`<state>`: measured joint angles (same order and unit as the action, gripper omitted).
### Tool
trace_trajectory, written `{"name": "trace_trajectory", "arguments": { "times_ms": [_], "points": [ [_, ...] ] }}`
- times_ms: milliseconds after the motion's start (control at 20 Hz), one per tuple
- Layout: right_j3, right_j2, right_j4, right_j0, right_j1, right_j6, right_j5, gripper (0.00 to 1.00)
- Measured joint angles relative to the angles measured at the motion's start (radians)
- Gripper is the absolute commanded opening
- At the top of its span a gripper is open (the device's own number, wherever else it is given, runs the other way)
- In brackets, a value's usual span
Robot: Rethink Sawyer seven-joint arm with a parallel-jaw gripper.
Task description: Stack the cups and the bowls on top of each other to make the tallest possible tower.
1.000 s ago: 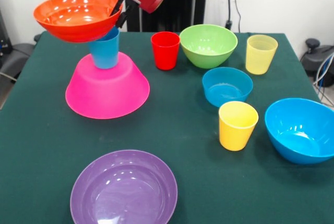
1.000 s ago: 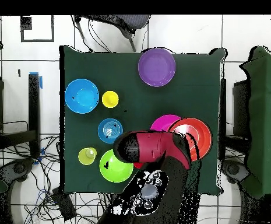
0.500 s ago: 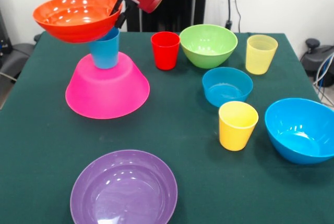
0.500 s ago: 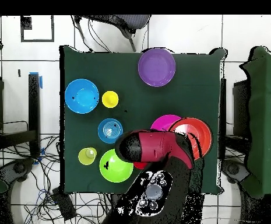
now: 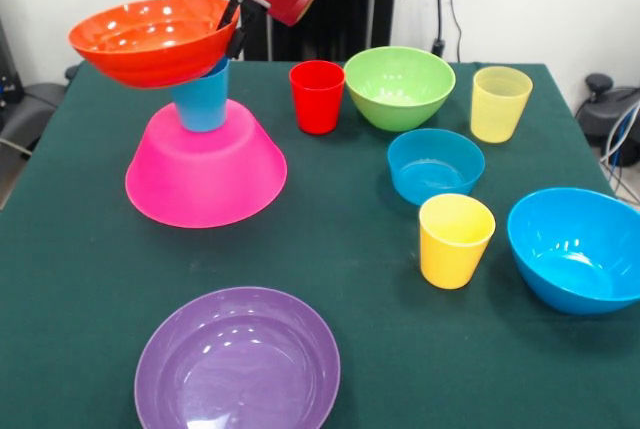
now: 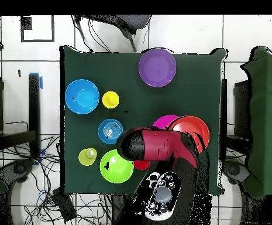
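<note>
A: Where does the orange bowl (image 5: 153,39) sit against the tool (image 5: 232,27)?

B: In the front view the bowl is up in the air, tilted, its right rim caught by the tool, whose dark fingers (image 5: 237,31) are clamped on that rim, one inside and one outside. Its underside touches or just clears the mouth of the blue cup (image 5: 203,96); I cannot tell which

A: And the tower below?

B: The blue cup stands upright on the flat base of the upturned pink bowl (image 5: 205,169), near the surface's (image 5: 90,279) far left corner in that view. From overhead the orange bowl (image 6: 190,132) covers the right part of the pink bowl (image 6: 163,122), and the red arm (image 6: 155,145) hides the tool

A: The rest?

B: Along the far edge stand the red cup (image 5: 317,96), green bowl (image 5: 399,86) and pale yellow cup (image 5: 499,103). The small blue bowl (image 5: 435,165) and yellow cup (image 5: 455,240) lie mid-right, the larger blue bowl (image 5: 578,247) at the right edge, the purple bowl (image 5: 237,361) at the near edge
</note>
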<state>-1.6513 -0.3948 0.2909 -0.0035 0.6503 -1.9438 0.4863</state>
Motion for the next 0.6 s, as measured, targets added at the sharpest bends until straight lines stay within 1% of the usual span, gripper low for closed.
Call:
{"name": "trace_trajectory", "arguments": {
  "times_ms": [600],
  "points": [
    [-0.004, 0.046, -0.002, -0.029, 0.033, 0.000, 0.000, 0.00]
  ]
}}
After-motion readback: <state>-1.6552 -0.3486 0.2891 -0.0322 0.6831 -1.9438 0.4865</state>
